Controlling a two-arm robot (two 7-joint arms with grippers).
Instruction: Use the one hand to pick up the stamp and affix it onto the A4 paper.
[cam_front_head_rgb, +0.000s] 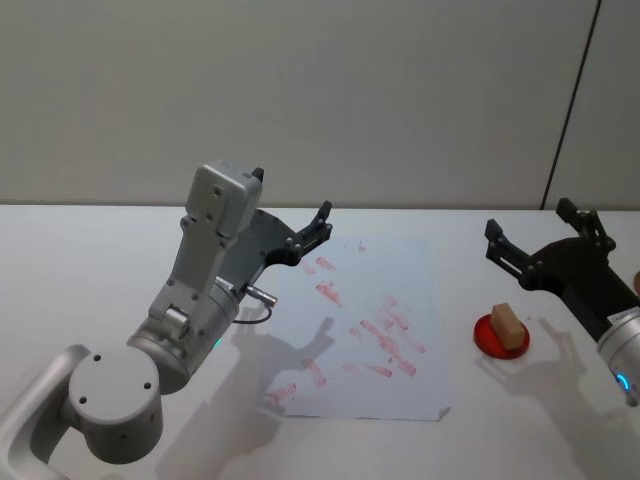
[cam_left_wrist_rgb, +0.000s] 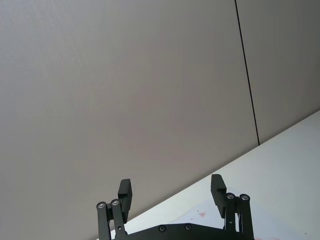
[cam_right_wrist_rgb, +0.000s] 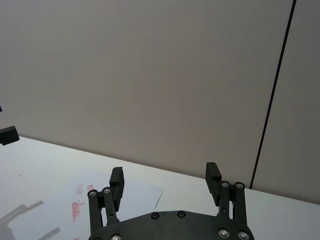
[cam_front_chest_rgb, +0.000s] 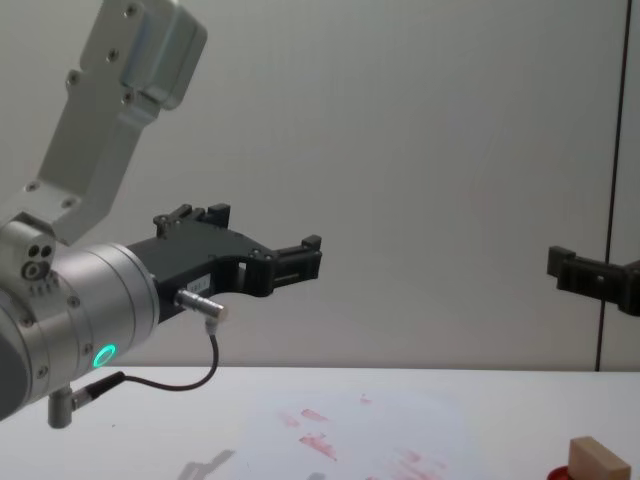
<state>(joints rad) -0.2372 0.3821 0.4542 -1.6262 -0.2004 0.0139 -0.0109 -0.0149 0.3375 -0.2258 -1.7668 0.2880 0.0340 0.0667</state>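
Head view: right hand (cam_front_head_rgb: 528, 220) wide open, empty, raised behind the stamp (cam_front_head_rgb: 508, 327) on the red pad (cam_front_head_rgb: 484, 343) beside the A4 paper (cam_front_head_rgb: 420, 385); it should descend squarely astride the block. Left hand (cam_front_head_rgb: 322, 222) hovers open over the paper.

White matte table (cam_front_head_rgb: 90, 250). A flat red round pad (cam_front_head_rgb: 484, 338) lies on it toward the right side, partly covered on top. Soft grey shadows (cam_front_head_rgb: 255, 345) fall on the tabletop left of centre and beside the pad. Behind the table is a plain light grey wall (cam_front_head_rgb: 300, 90), with one thin dark vertical seam (cam_front_head_rgb: 573, 105) at its right, running down to the table's far edge.
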